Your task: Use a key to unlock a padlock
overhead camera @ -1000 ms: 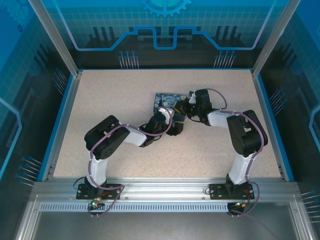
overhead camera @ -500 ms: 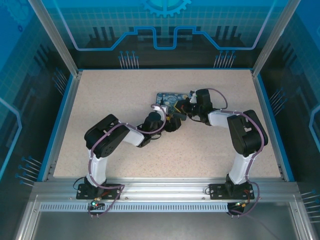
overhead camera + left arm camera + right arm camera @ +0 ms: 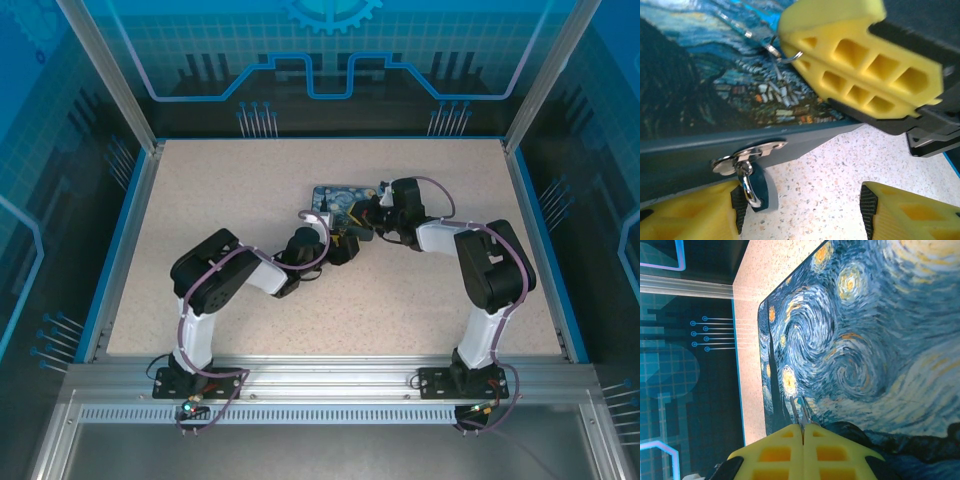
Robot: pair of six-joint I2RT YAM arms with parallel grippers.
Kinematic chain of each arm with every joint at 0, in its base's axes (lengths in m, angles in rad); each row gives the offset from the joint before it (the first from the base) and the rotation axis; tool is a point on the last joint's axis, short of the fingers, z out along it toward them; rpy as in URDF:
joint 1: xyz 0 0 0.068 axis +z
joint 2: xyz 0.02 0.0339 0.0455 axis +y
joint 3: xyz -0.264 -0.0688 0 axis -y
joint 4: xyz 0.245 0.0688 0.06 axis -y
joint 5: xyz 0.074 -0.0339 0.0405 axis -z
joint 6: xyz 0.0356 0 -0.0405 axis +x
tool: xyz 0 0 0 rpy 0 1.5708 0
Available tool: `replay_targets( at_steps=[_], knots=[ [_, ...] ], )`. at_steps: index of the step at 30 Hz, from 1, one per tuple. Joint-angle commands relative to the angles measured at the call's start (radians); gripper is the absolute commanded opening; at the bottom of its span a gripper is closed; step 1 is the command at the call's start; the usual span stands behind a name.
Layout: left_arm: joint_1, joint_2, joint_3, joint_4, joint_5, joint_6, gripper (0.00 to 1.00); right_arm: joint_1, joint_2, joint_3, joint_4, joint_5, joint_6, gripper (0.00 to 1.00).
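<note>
The dark blue swirl-printed box (image 3: 333, 195) lies mid-table. On its front wall a silver hasp (image 3: 749, 152) carries the padlock (image 3: 758, 188), which hangs by a silver shackle; its small body looks blue-grey here. My left gripper (image 3: 800, 212) is open at that wall, its left pad right beside the padlock. My right gripper (image 3: 802, 426) is shut on the key (image 3: 801, 411), whose thin silvery blades stick out over the box lid. In the left wrist view the right gripper's yellow fingers (image 3: 860, 75) hover above the lid with the key (image 3: 771, 49) and its ring at their tip.
The speckled table (image 3: 230, 190) is ringed by a blue rim and aluminium frame posts (image 3: 110, 80). Both grippers (image 3: 345, 235) (image 3: 362, 213) crowd the box's near right corner, close to each other. Open tabletop lies to the left and toward the front.
My left wrist has turned a little at the box's front wall. The right arm has held still with the key.
</note>
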Motion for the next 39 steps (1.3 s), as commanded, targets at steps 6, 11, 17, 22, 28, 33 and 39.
replay_targets(
  at_steps=[6, 11, 17, 22, 28, 33, 39],
  knots=[
    [0.002, 0.014, 0.024, -0.079, -0.057, -0.013, 0.66, -0.005, 0.019, 0.024, -0.028, -0.022, -0.017, 0.0],
    [0.001, 0.021, 0.036, -0.097, -0.085, -0.027, 0.62, -0.005, 0.018, 0.025, -0.033, -0.021, -0.02, 0.0],
    [-0.014, 0.052, 0.047, -0.044, -0.128, -0.047, 0.58, -0.005, 0.031, 0.018, -0.021, -0.021, -0.013, 0.0],
    [-0.019, 0.076, 0.077, -0.043, -0.131, -0.049, 0.56, -0.005, 0.033, 0.02, -0.019, -0.023, -0.01, 0.0],
    [-0.021, 0.092, 0.088, -0.038, -0.127, -0.043, 0.42, -0.005, 0.039, 0.024, -0.019, -0.026, -0.012, 0.0],
    [-0.031, 0.097, 0.075, -0.005, -0.124, -0.041, 0.41, -0.006, 0.042, 0.023, -0.018, -0.028, -0.013, 0.0],
    [-0.039, 0.098, 0.046, 0.084, -0.13, -0.055, 0.33, -0.006, 0.042, 0.018, -0.018, -0.028, -0.013, 0.0]
  ],
)
